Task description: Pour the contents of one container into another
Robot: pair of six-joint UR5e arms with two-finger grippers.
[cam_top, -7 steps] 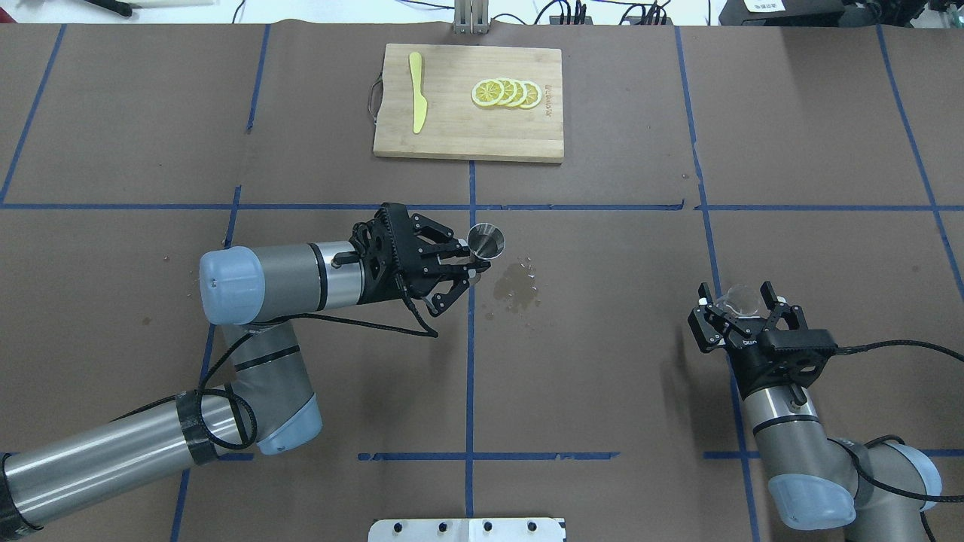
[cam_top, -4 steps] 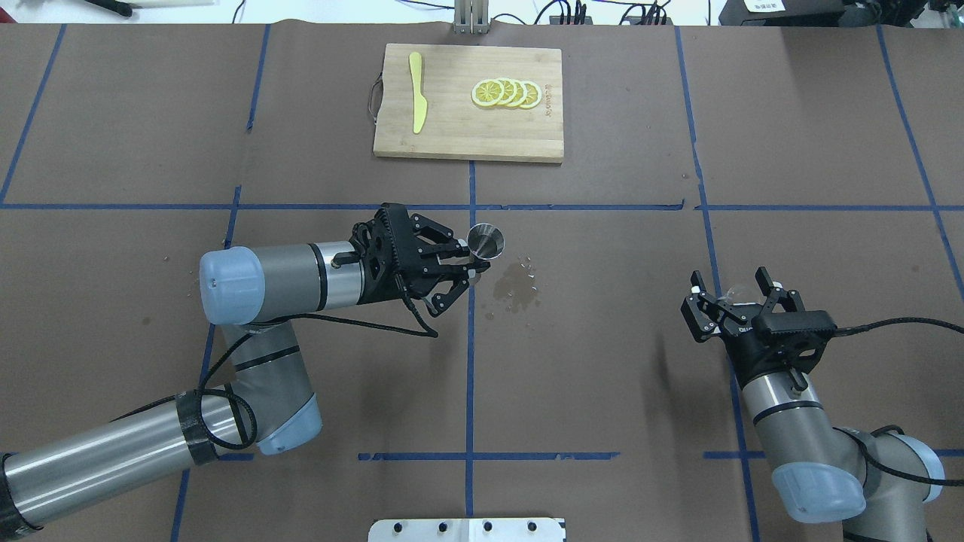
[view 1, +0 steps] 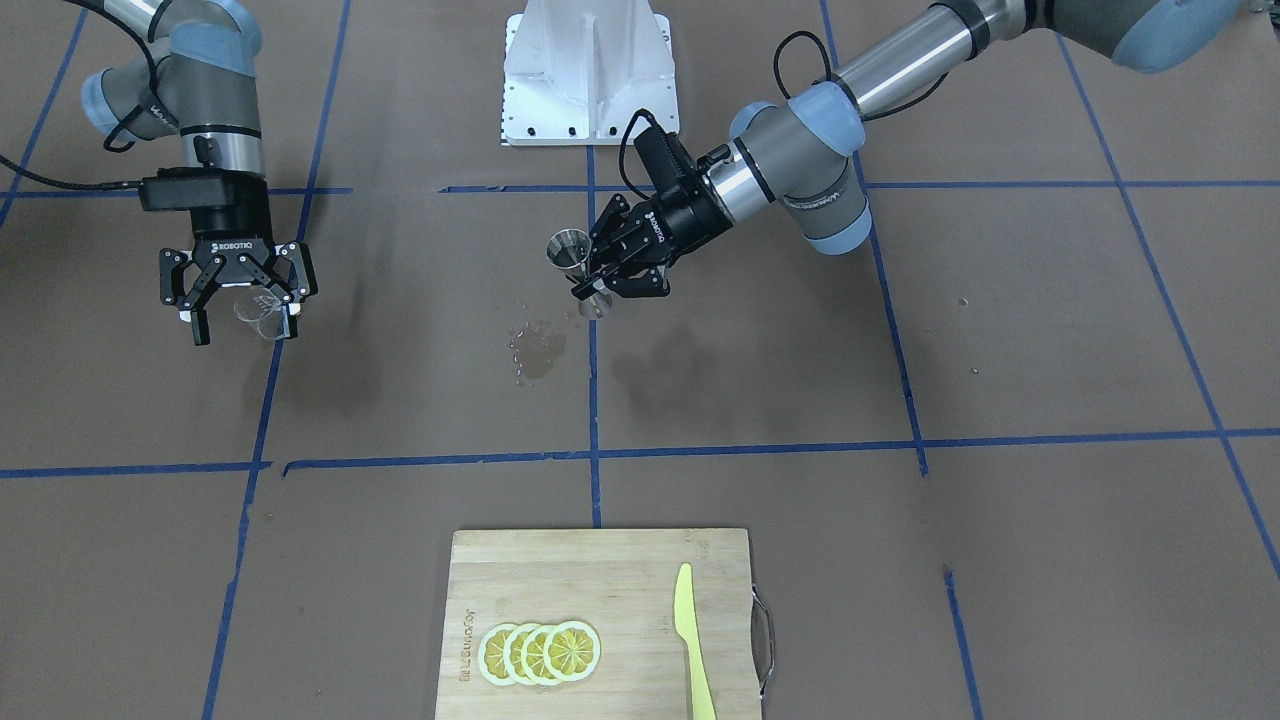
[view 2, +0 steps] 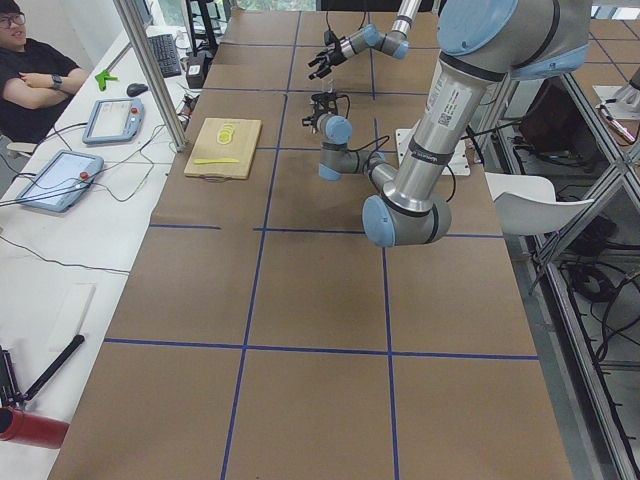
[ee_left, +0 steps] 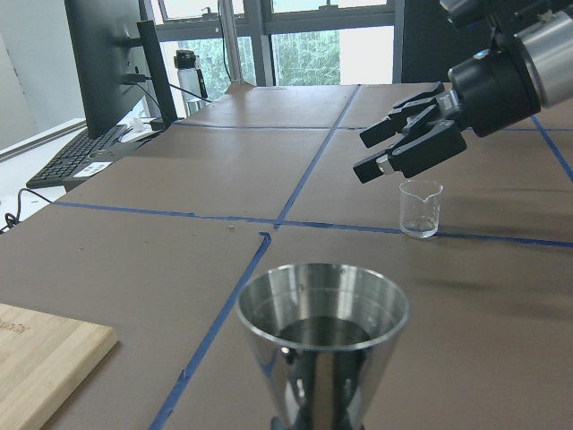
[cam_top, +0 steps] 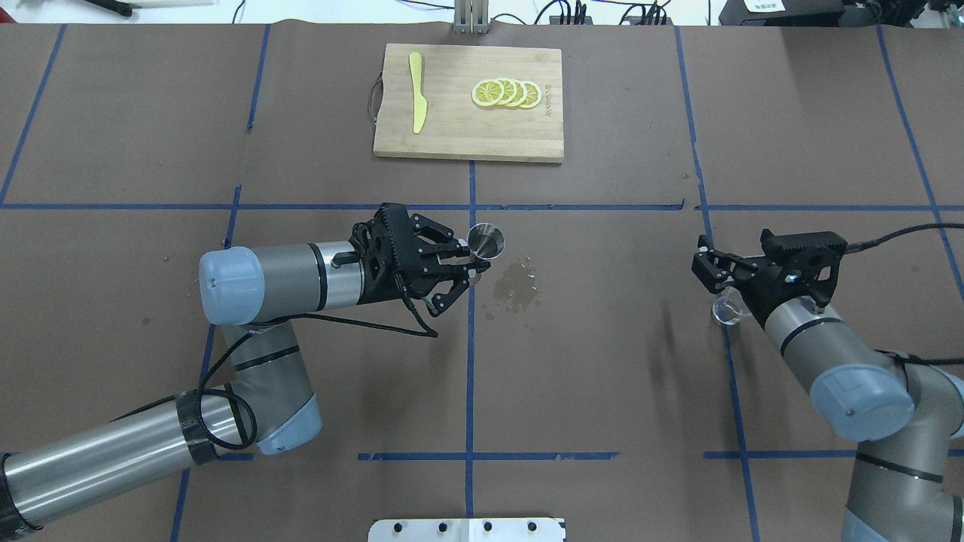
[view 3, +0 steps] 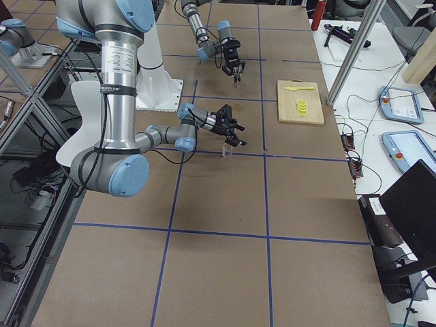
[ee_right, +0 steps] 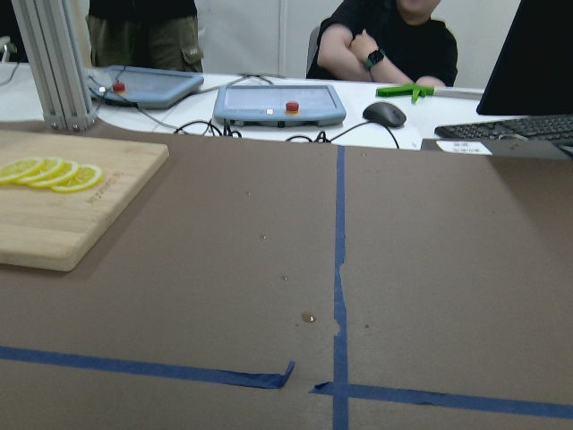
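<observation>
While working outward from the left wrist view, found the jigger (ee_left: 322, 340) nearest, upright, clamped at its waist by the left hand (view 1: 592, 281). Saw its foot hanging clear above the counter (cam_top: 602, 376). Noted a dark sheen low in the upper cone; liquid or reflection, could not say. Spotted a small wet puddle (cam_top: 515, 289) on the counter just beside the jigger, toward the right arm.

Farther off, well apart, found the cup (ee_left: 420, 207) standing upright on the counter, clear and seemingly empty. Saw the right hand (view 1: 245, 328) poised above it, fingers spread wide, touching nothing.

Judged the pour itself done and the cup put down and let go, with only the tidying left. Reckoned next on raising the right hand straight up, so as not to clip the rim, and on lowering the jigger level and gently, to keep any contents in.

Nearer than the cup, noted the board (cam_top: 468, 135) with lemon slices (cam_top: 506, 93) and a yellow knife (cam_top: 416, 92), no part of this step.
</observation>
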